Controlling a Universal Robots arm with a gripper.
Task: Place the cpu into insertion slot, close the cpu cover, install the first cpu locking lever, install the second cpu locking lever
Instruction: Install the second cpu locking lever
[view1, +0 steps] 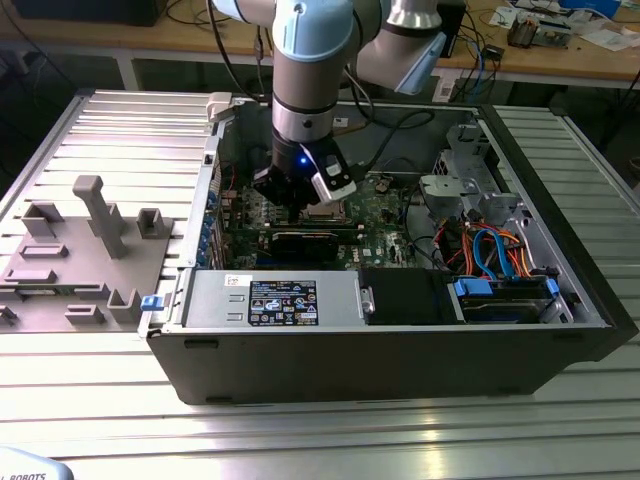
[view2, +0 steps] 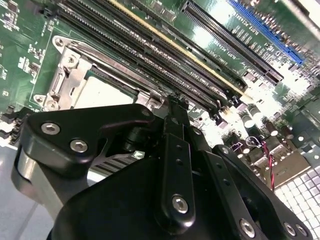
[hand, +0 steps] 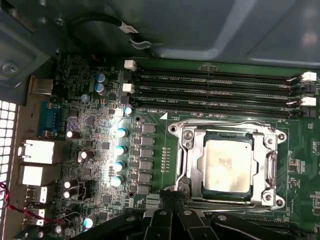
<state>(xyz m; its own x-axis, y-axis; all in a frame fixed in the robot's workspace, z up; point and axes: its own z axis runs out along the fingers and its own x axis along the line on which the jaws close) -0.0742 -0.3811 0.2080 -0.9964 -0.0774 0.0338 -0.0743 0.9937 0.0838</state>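
Note:
The cpu (hand: 227, 164), a dull silver square, lies in the insertion slot (hand: 175, 129) on the green board. The cpu cover (hand: 192, 150), a silver frame, is down flat around it. A thin wire locking lever (hand: 225, 123) runs along the socket edge beside the memory slots. My gripper (hand: 172, 200) is shut, and its black fingertips touch the opposite socket edge near a corner. In the second wrist view the gripper (view2: 172, 107) stands just beside the cover (view2: 70, 70) and cpu (view2: 107, 92). In the exterior view the gripper (view1: 300, 195) is low inside the open case.
Long black memory slots (hand: 215, 85) lie beside the socket. A black card (view1: 300, 240), a power supply (view1: 280, 300) and a drive bay with cables (view1: 500, 260) crowd the case. A grey fixture (view1: 90, 250) sits on the exterior view's left.

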